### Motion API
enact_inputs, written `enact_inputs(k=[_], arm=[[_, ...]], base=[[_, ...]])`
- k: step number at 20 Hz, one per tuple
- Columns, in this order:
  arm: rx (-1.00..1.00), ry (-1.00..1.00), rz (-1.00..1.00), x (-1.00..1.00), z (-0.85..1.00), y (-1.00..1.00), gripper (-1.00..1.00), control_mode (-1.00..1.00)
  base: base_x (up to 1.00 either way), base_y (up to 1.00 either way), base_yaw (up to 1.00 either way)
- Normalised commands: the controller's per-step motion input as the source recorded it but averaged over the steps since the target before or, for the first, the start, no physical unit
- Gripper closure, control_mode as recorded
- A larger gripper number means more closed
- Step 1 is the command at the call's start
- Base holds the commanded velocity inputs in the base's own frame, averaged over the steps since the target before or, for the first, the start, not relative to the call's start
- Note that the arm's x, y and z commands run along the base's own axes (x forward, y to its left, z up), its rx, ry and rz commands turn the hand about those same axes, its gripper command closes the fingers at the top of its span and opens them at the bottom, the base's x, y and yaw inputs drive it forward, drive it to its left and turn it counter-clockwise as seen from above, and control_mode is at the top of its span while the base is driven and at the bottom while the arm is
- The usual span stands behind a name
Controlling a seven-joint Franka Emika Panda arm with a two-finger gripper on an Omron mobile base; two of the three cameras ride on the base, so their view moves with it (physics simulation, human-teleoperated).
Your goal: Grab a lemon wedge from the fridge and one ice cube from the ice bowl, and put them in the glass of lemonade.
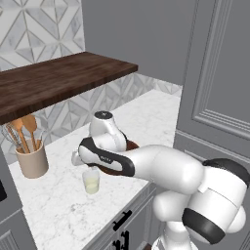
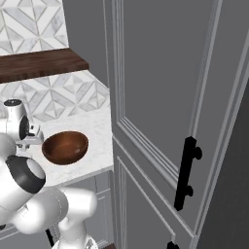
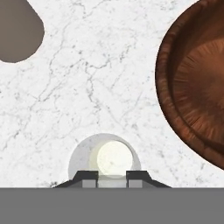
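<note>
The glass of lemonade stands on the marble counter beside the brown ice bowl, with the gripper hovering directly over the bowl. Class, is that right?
Not quite. The gripper hovers over the glass of lemonade, not the ice bowl; the hand view shows this. The glass does stand on the marble counter beside the bowl.

Glass of lemonade (image 1: 91, 182) — small clear tumbler, upright on white marble counter, part-filled with pale yellow-green liquid. Seen from above in hand view (image 3: 105, 158) at 6 o'clock: round rim, pale disc of liquid inside. Ice bowl (image 2: 65, 147) — low, round, dark brown, wood-grained, upright on same counter near its front edge; interior appears bare. In hand view (image 3: 194, 83) at 3 o'clock, clearly wider than glass, near it but apart. Partly hidden behind arm in left base view (image 1: 131, 145).
</note>
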Motion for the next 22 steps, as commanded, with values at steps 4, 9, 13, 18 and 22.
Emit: enact_inputs(k=[4,9,13,18,22], arm=[[0.0,0.0,0.0,0.0,-0.26,0.02,1.0,-1.0],[0.0,0.0,0.0,-0.01,-0.13,0.03,1.0,-1.0],[0.0,0.0,0.0,-0.01,0.0,0.18,1.0,-1.0],[0.0,0.0,0.0,0.0,0.0,0.02,1.0,-1.0],[0.0,0.0,-0.01,0.0,0.0,0.0,-1.0,-1.0]], base=[[0.0,0.0,0.0],[0.0,0.0,0.0],[0.0,0.0,0.0],[0.0,0.0,0.0],[0.0,0.0,0.0]])
